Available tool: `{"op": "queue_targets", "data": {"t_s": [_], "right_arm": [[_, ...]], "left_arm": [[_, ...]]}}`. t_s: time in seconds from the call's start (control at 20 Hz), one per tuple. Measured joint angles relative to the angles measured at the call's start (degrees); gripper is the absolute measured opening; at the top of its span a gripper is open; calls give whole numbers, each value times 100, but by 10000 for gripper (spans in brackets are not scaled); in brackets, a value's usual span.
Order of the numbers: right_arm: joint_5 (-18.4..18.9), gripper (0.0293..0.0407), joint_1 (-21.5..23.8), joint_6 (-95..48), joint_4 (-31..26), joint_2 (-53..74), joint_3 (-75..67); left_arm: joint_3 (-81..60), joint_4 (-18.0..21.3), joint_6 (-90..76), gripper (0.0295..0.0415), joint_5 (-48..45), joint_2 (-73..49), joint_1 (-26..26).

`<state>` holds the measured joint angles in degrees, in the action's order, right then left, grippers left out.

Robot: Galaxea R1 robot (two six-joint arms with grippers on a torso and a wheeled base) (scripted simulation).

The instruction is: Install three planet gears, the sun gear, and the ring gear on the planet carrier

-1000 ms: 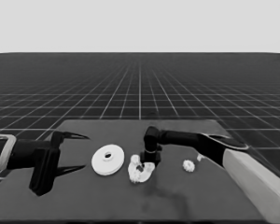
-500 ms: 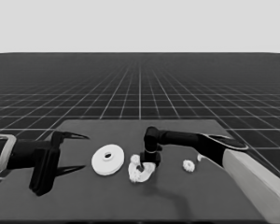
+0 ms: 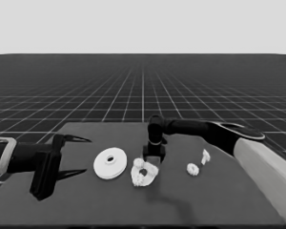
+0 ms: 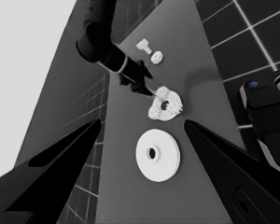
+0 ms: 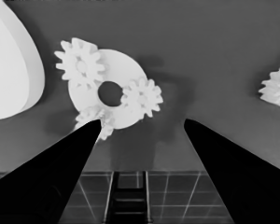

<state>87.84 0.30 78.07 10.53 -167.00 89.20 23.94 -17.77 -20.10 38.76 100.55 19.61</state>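
Your right gripper (image 3: pixel 153 157) hangs over the table's middle, at about 12 o'clock of the smaller round part (image 5: pixel 126 70); its fingers stand spread and hold nothing, as the right wrist view shows them wide apart with bare table between. Three planet gears (image 5: pixel 80 63) sit on that part around its wide hole: one on the rim, one (image 5: pixel 142 97) overlapping the hole's edge, and one (image 5: pixel 97 122) partly behind a fingertip. You may judge that they are spaced round the hole so that a fourth gear can mesh among them at the centre. The fourth gear (image 3: pixel 192 169) lies alone at about 3 o'clock of the smaller round part, well apart from it, just beside the thin white piece (image 3: pixel 205 156). The larger round part (image 3: pixel 110 163) lies flat at 9 o'clock of the smaller one, near but not touching, kept aside, it seems, because it goes on last and would hide the gears. Your left gripper (image 3: pixel 69 156) waits over the table's left end, its fingers parted and gripping nothing. No brand, label or writing can be read on any part, arm or the table (image 3: pixel 238 205).
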Motion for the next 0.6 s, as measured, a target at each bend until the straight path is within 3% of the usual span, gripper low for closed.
{"op": "queue_targets", "data": {"t_s": [0.1, 0.15, 0.25, 0.6], "right_arm": [[1, 385, 7, 0, -9, 0, -1], [-72, 385, 66, -439, -90, 1053, -1021], [-200, 385, 136, -1470, -206, 2581, -1165], [-286, 385, 161, -2290, -295, 3041, -744]], "left_arm": [[0, 0, 0, 385, 0, 0, 0], [0, 0, 0, 385, 0, 0, 0], [0, 0, 0, 385, 0, 0, 0], [0, 0, 0, 385, 0, 0, 0]]}}
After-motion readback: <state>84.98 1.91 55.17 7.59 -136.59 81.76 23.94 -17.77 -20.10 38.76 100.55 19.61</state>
